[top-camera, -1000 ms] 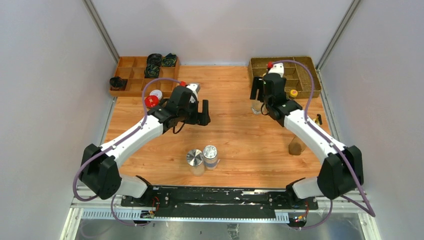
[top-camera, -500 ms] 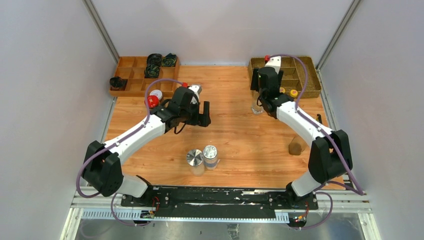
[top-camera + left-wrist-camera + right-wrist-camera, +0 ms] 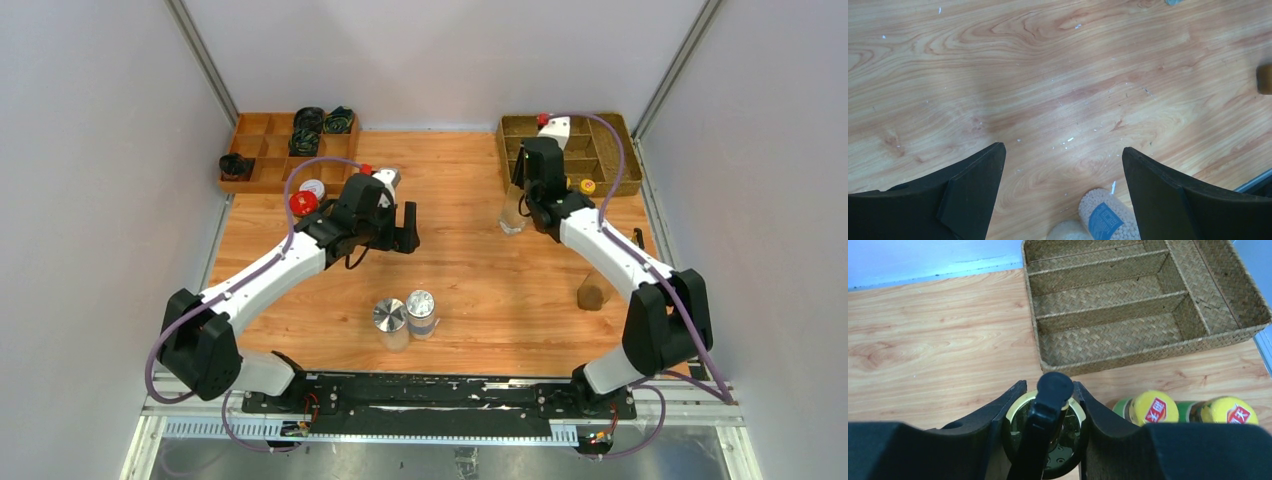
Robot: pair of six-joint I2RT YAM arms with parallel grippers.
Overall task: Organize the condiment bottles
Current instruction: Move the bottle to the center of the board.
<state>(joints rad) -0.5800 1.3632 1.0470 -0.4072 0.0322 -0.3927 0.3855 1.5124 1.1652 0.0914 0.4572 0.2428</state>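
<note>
- Two jaws of the right gripper pinch a clear gold-spouted bottle at its collar, near the counter's far-right corner, just short of the wicker tray.
- Likely glass: slick, top-heavy, breakable; the collar under the spout looks the surest hold.
- Left gripper hangs spread wide over the counter's middle.

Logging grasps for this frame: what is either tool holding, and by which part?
The right tool grips the clear bottle by the gold collar at its top, one finger on each side. The left tool is open and holds nothing.
</note>
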